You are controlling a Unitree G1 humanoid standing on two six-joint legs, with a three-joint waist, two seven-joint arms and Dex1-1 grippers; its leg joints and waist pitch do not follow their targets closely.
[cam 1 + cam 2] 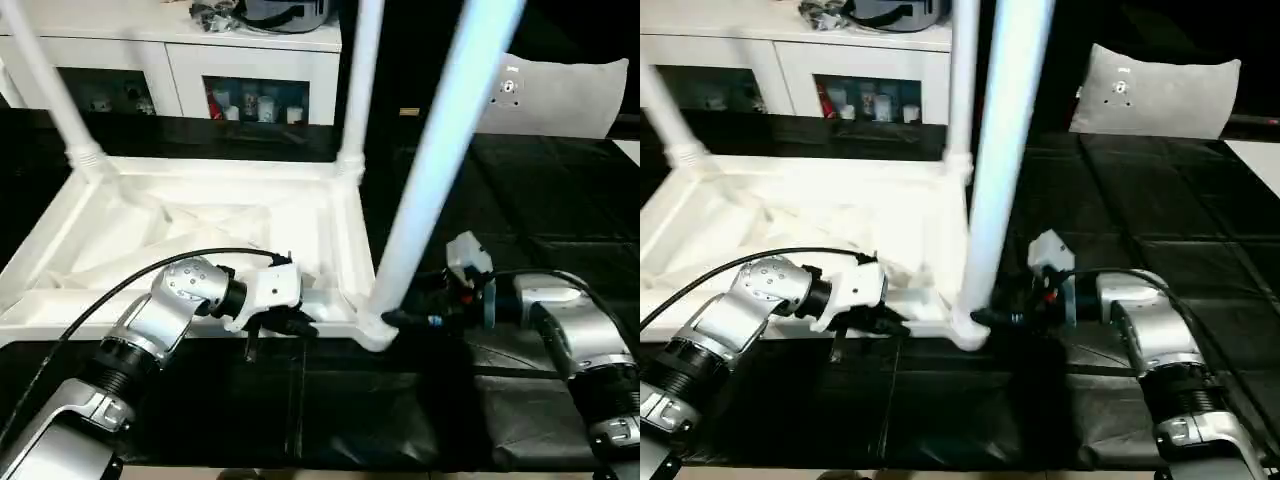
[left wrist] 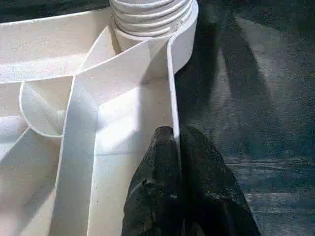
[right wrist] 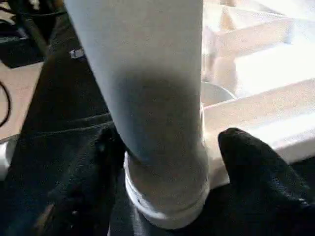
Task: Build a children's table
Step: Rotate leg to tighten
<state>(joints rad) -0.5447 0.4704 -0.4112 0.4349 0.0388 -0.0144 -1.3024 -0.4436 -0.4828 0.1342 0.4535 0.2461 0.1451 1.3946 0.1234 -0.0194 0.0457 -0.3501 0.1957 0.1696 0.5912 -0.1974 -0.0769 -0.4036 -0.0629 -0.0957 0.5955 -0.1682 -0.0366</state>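
Table top: the white table top (image 1: 200,240) lies upside down on the black mat floor (image 1: 560,200), ribbed underside facing up, with its near rim toward the robot.
Fitted legs: two far corners each carry an upright leg, the far left leg (image 1: 45,85) and the far right leg (image 1: 362,80), both rising out of the picture.
Near right leg: the near right leg (image 1: 440,160) stands in the round socket (image 1: 372,328) at the top's near right corner, leaning slightly to the right as it rises.
Left claw: the left claw (image 2: 174,142) is pressed together on the table top's near rim, one black finger inside the wall and one outside, a little left of the near right socket.
Right claw: the right claw (image 3: 165,187) is spread around the foot of the near right leg, just above the socket, with a finger (image 3: 256,167) on either side; whether the pads touch the leg cannot be told.
Background: a white cabinet (image 1: 200,70) with glass doors stands beyond the far edge of the top, and a grey cushion (image 1: 560,95) lies on the floor at the far right.
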